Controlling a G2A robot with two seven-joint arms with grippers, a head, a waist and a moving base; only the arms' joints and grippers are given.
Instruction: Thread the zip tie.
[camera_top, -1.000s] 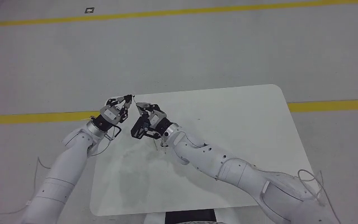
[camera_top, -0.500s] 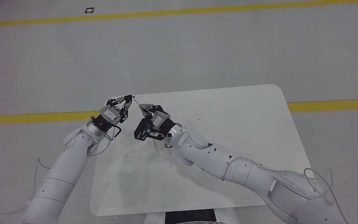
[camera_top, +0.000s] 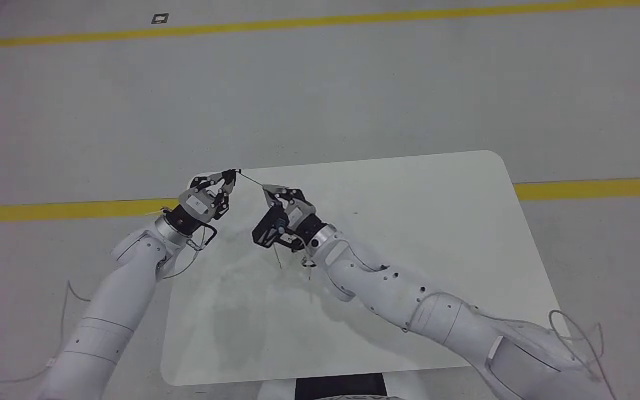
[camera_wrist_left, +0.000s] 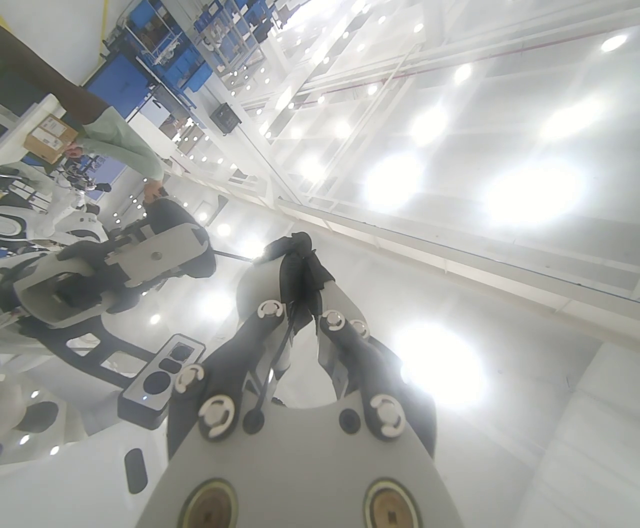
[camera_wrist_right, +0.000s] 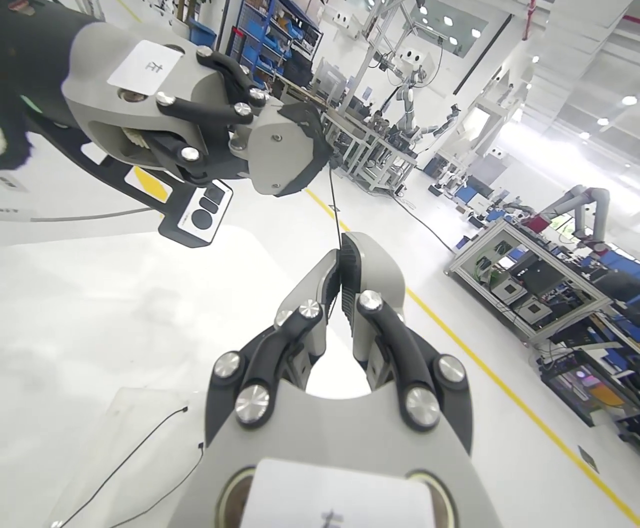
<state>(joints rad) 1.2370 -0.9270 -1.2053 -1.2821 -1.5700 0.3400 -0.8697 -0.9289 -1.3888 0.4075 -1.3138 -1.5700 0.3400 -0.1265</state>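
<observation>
The zip tie (camera_top: 252, 179) is a thin black strand stretched in the air between my two grippers, above the table's far left corner. My left gripper (camera_top: 230, 177) is shut on one end of it; in the left wrist view the fingers (camera_wrist_left: 299, 250) pinch the tie, and the strand (camera_wrist_left: 232, 256) runs off toward the other arm. My right gripper (camera_wrist_right: 342, 255) is shut on the strand (camera_wrist_right: 332, 200), which rises straight to the left gripper (camera_wrist_right: 322, 150). In the top view the right gripper (camera_top: 271, 189) sits just right of the left one.
The white table (camera_top: 430, 260) spreads out to the right and front of the grippers. Spare black zip ties (camera_wrist_right: 125, 445) lie on a clear sheet on the table under the right arm. Beyond the far edge is grey floor with a yellow line (camera_top: 60, 211).
My right gripper has moved right, away from the left gripper, and the strand between them has grown longer. The left arm has kept still.
</observation>
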